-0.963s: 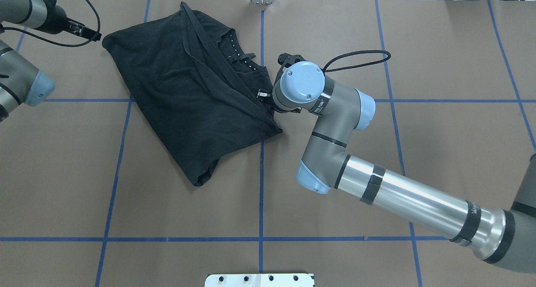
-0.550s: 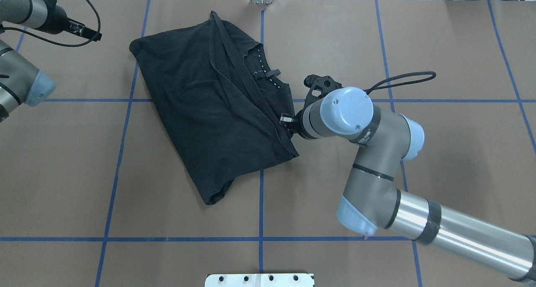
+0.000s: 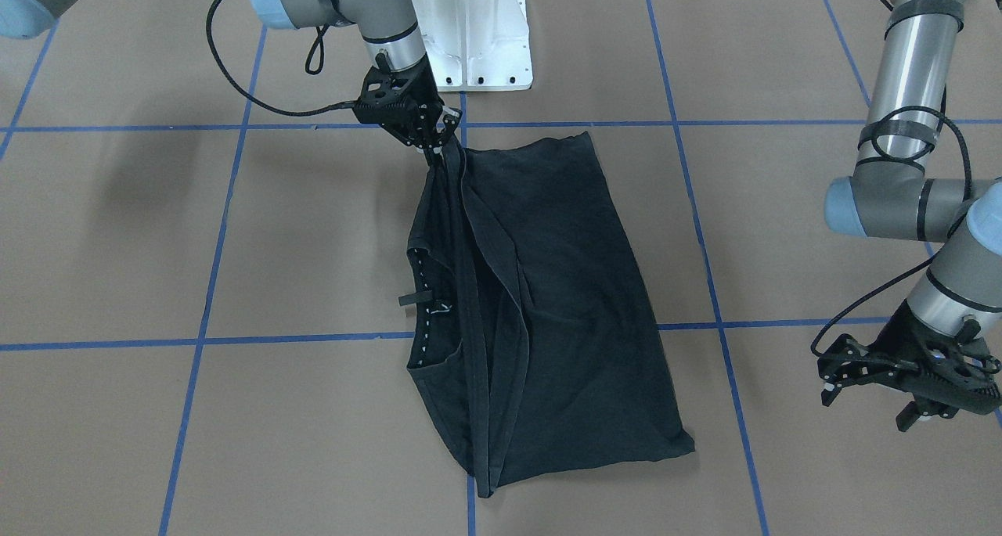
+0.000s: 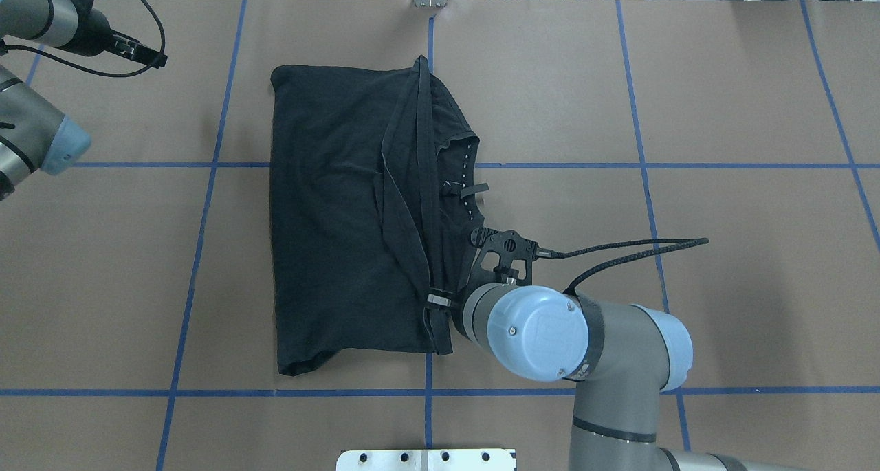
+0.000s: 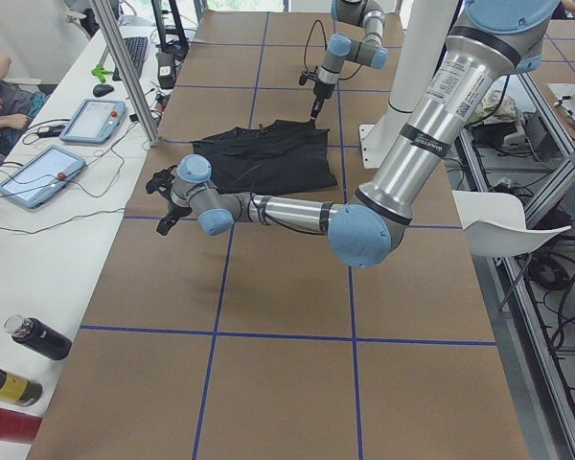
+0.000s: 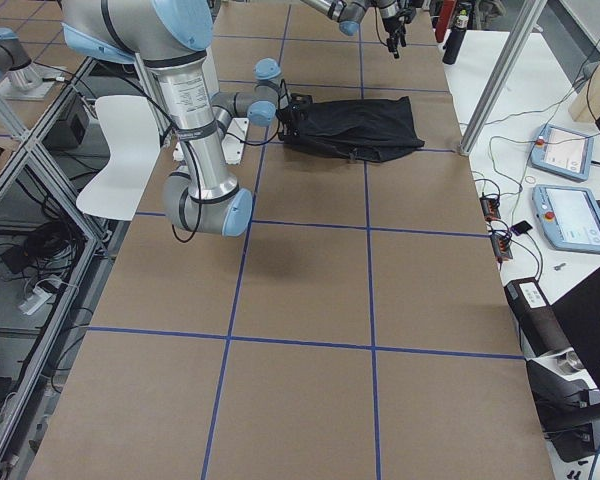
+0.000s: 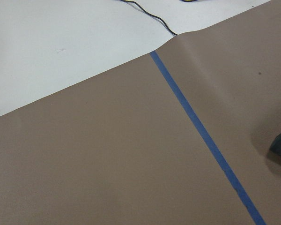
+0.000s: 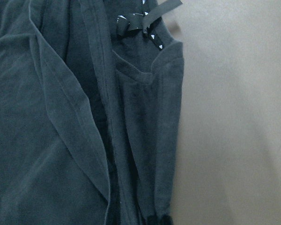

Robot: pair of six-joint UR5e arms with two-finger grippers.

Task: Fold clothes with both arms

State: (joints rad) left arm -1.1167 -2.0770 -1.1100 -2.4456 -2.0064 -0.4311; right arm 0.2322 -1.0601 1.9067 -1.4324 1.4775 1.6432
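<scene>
Near the table's point(image 4: 722, 100) middle lies one black shirt point(image 4: 330, 216), back side up. It is roughly a rectangle, its long edges parallel to the blue tape lines point(image 4: 206, 216). A loose fold runs along its right side, and the neckline with its small tag sits beyond that.

Two arms are in view, each with one gripper. The right gripper point(image 4: 440, 306) is clenched on the shirt's near right corner, with the cloth drawn up taut into the jaws. The left gripper point(image 3: 826, 378) hangs well apart from the shirt over bare table at the far left. Its fingers are spread and it grasps nothing.

A second ago the shirt lay slanted, with its gripped corner further from the robot. Since then the right arm point(image 4: 619, 347) has pulled back toward the base. This dragged the corner along and swung the whole shirt square to the tape. The left arm point(image 4: 34, 141) has not moved.
</scene>
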